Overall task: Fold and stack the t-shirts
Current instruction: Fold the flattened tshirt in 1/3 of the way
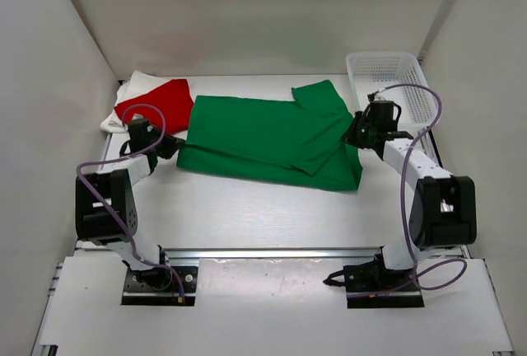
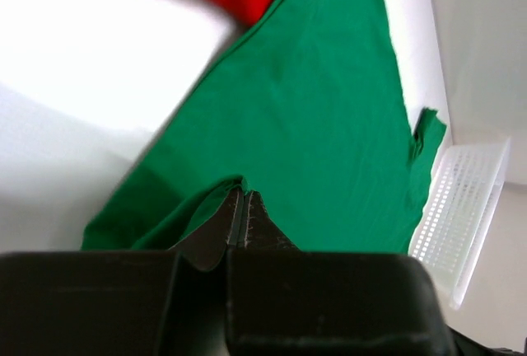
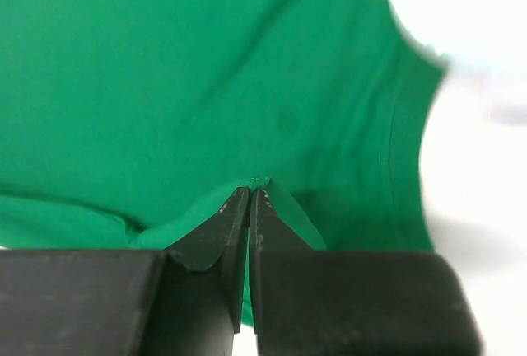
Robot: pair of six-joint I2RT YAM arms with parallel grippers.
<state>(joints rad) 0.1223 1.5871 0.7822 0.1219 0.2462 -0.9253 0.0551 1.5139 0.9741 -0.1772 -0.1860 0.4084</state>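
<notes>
1. The green t-shirt [image 1: 272, 138] lies flat beside the basket [image 1: 383, 57], its long axis running away from the basket.
2. The right gripper [image 3: 249, 191] pinches the shirt's basket-side end; the left gripper [image 2: 244, 198] pinches the far end.

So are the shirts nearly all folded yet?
Yes, nearly. A stack shows. The green shirt lies spread out, with the left hand and right hand each pinching an edge of it. The red shirt and white shirt sit stacked in the far left corner, folded.
</notes>
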